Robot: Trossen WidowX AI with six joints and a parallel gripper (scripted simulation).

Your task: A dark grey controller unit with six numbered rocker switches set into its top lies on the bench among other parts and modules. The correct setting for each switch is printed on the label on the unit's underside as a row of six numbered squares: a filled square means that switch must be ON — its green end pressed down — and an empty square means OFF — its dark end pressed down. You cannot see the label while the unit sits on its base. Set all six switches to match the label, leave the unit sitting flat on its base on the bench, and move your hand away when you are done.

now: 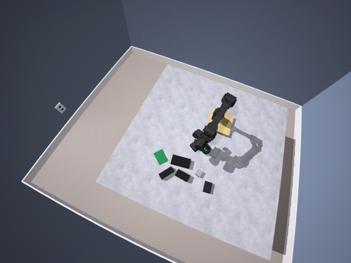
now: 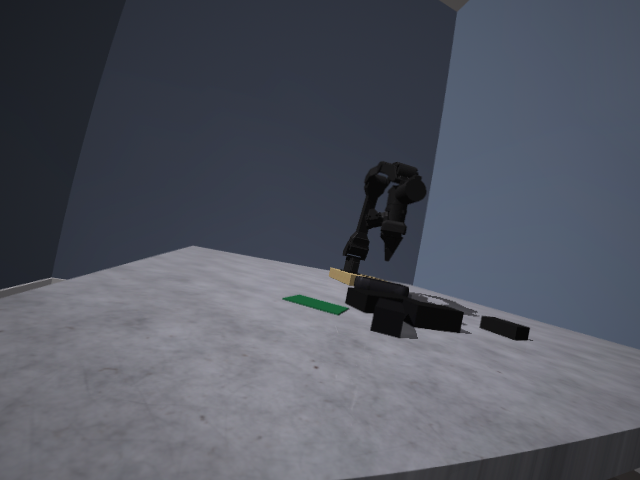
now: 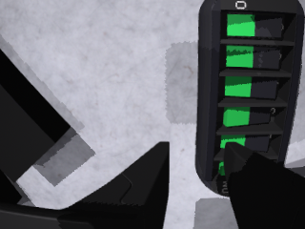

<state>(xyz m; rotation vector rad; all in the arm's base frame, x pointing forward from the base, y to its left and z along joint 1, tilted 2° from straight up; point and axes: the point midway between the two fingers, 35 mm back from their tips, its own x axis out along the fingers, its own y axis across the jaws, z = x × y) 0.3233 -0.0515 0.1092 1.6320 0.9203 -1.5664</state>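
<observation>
The dark grey controller unit (image 3: 205,95) (image 1: 205,149) sits switches-up, beneath the arm. In the wrist view its six rocker switches run in a column, green ends left and dark ends right. Which ends are pressed down I cannot tell reliably. The lowest switch is mostly covered by my right finger, and the fifth partly. The underside label is hidden. My gripper (image 3: 196,152) (image 2: 387,257) is partly open and empty. In the wrist view its right fingertip overlaps the lower switches and its left fingertip is beyond the unit's left side. Whether it touches the unit is unclear.
Black blocks (image 1: 180,161) (image 1: 166,172) (image 1: 207,187), a green plate (image 1: 160,156) (image 2: 315,304) and a small pale cube (image 1: 199,173) lie beyond the unit. A black shape (image 3: 29,129) is at the wrist view's left. The arm's base stands at a wooden board (image 1: 228,130).
</observation>
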